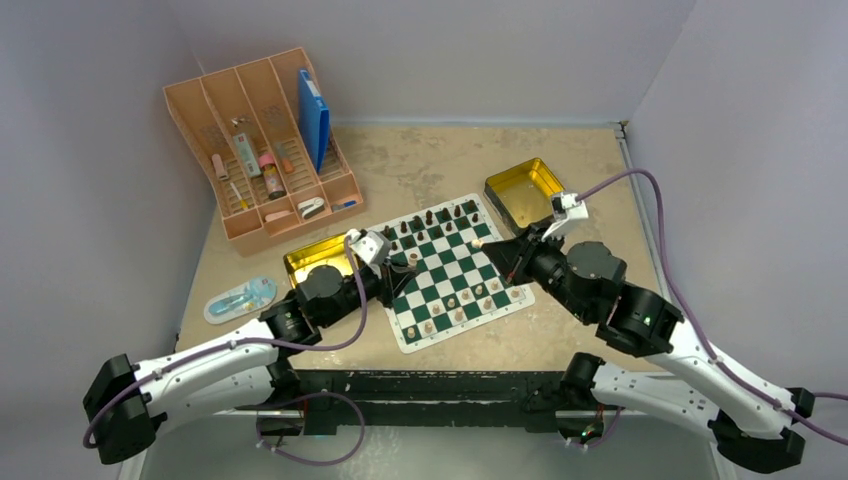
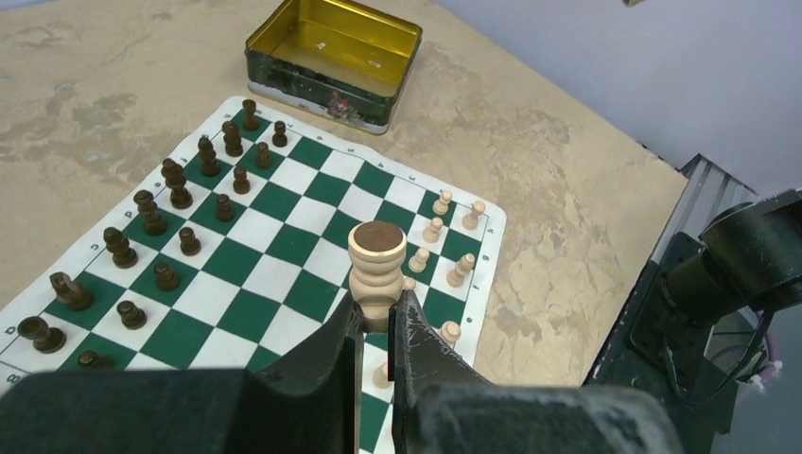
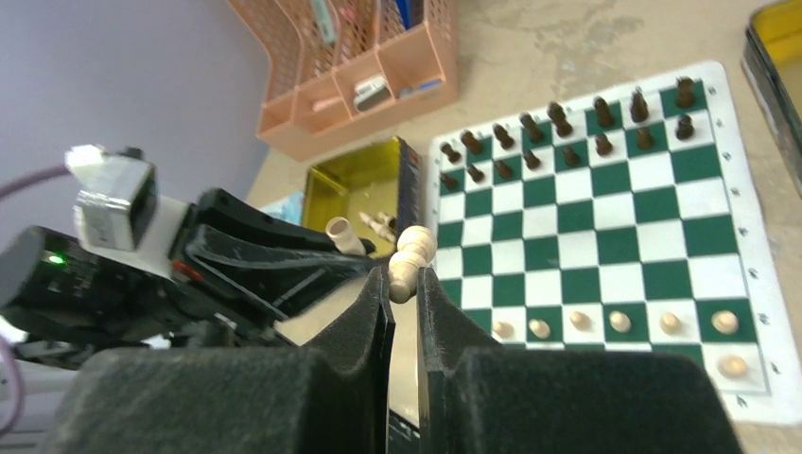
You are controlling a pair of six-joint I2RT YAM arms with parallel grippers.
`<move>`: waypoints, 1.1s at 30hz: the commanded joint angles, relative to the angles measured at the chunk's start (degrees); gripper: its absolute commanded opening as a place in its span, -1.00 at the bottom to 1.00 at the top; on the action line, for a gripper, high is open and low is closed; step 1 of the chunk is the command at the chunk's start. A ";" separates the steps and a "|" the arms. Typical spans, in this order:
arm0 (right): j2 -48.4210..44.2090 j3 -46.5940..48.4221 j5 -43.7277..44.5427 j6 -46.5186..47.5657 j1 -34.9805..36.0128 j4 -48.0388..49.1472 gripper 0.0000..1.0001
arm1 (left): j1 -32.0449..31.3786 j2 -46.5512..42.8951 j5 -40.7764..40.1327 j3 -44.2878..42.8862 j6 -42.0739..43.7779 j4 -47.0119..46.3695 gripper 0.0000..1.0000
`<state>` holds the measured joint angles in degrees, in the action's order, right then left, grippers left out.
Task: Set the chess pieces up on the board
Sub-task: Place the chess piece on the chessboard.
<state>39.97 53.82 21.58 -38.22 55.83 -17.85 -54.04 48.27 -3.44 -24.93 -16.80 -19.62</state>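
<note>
With the left gripper (image 2: 379, 308) clamped on an upturned light piece (image 2: 376, 260) and the right gripper (image 3: 403, 282) pinching a light pawn (image 3: 413, 255), both crowd the board (image 2: 284, 244) at frame centre and may collide or topple standing pieces (image 2: 442, 202).

The top camera is looking down from above and behind me over the whole table (image 1: 420, 170). My wrist cameras are peering down on the board (image 1: 455, 272) from opposite sides; all three are sharing it.

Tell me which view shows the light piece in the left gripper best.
Left wrist view: the light piece fills the centre, pinched in the left gripper, base toward camera. Right wrist shows it small and side-on; top external, barely a speck.
</note>
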 commanded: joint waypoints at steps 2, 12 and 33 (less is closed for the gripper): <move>4.47 5.84 -0.22 0.05 -0.13 -13.78 -1.00 | -0.10 -4.01 -0.15 -7.23 2.66 12.34 -1.00; 15.57 5.92 -3.28 -2.21 -0.17 -24.78 -1.00 | -0.10 -13.16 -0.73 -11.23 7.63 27.62 -1.00; 31.40 -5.04 -12.77 -0.80 -5.96 -11.22 -1.00 | -0.13 -25.06 -3.76 -11.46 8.70 34.03 -1.00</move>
<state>69.84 49.80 11.03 -38.48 50.72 -32.62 -54.04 24.97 -6.55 -33.67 -8.34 15.05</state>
